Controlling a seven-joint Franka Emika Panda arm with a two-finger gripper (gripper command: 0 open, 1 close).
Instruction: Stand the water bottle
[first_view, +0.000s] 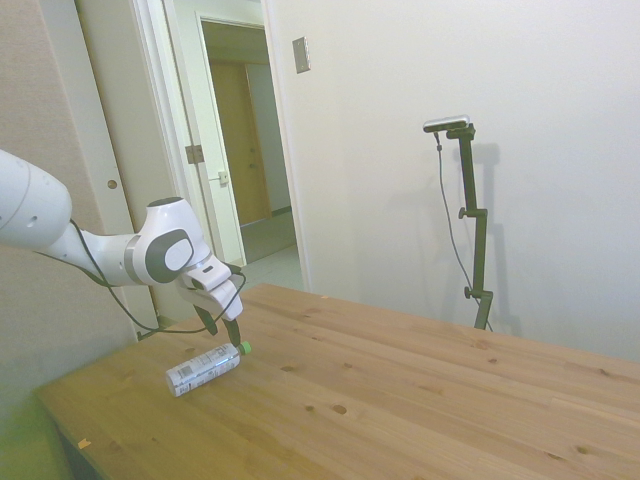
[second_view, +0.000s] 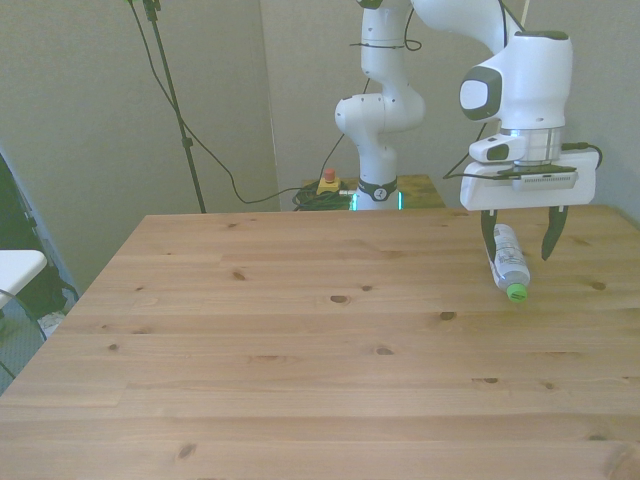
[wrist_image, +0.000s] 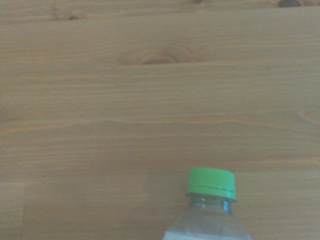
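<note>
While flat on table, water bottle (second_view: 510, 260) | between spread gripper (second_view: 520, 242) fingers

A wooden table (first_view: 400, 400) with dark knots is filling the room's middle. Beyond the table, plain pale walls (first_view: 400, 150) are standing, and an open doorway (first_view: 245, 150) is showing a corridor. A grey plate (first_view: 301, 55) is hanging beside that doorway.

White rounded arm (second_view: 520, 80), grey joint caps, black cable (first_view: 110, 290)
</note>
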